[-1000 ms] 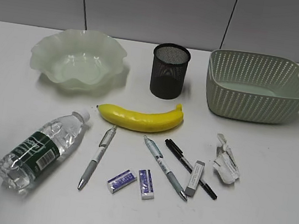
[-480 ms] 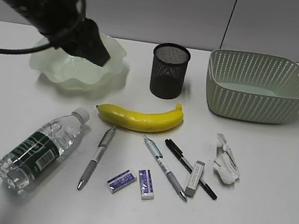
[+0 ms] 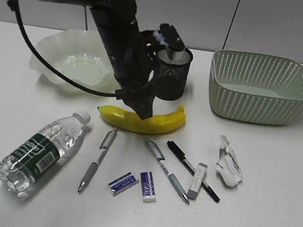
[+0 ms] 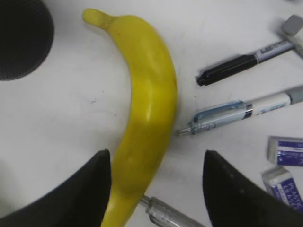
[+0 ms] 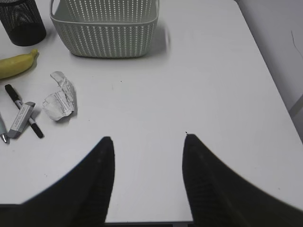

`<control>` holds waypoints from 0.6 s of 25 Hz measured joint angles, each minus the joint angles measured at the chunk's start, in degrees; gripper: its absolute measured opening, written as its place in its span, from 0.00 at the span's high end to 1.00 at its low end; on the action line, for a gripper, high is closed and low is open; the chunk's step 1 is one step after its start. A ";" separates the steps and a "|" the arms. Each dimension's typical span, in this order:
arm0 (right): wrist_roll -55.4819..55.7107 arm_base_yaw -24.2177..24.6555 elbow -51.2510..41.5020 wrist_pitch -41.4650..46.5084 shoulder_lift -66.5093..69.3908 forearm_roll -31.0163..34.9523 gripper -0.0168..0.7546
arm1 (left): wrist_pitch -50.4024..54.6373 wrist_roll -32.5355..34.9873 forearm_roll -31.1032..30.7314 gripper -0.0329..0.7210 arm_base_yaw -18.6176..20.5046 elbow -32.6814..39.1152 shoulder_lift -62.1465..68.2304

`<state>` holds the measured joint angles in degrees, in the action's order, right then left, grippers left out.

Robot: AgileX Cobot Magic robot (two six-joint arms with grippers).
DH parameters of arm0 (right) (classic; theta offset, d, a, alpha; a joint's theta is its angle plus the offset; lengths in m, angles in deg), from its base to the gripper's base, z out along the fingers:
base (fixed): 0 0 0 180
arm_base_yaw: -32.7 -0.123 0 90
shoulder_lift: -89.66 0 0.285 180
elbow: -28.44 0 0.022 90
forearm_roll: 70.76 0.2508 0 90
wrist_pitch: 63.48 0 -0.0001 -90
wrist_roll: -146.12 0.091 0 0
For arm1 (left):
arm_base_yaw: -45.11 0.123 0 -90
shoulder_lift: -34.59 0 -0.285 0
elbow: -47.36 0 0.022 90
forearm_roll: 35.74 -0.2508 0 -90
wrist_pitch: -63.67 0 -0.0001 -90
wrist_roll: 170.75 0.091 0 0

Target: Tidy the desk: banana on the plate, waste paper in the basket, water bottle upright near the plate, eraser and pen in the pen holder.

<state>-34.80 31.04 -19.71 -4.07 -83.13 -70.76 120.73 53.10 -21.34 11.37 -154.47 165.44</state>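
Left end effector (image 4: 156,189), mine, hangs above the banana (image 4: 147,109) with both black fingers spread wide to either side of its lower half, holding nothing; I judge this a straddle ahead of a grasp. That banana lies flat on the white surface (image 3: 272,221) just before the pen holder (image 3: 174,77), well short of the plate (image 3: 52,57).

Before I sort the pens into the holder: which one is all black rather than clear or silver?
The black marker, rightmost of the three pens, lying under the gray eraser. The other two have clear or silver barrels.
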 joint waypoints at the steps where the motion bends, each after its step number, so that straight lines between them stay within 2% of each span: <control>1: 0.06 0.00 0.00 0.00 0.00 0.00 0.48 | -0.09 0.00 -1.30 0.35 -0.62 -0.47 1.44; 9: 0.06 0.00 0.00 0.00 0.00 0.00 0.48 | -2.57 0.02 -5.90 0.35 -1.62 -1.10 6.40; 15: 0.00 0.00 0.00 0.00 0.00 0.00 0.48 | -4.59 0.02 -5.94 0.35 -1.62 -1.30 8.53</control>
<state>-34.80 31.04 -19.71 -4.07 -83.13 -70.76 116.14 53.11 -27.29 9.75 -155.77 173.97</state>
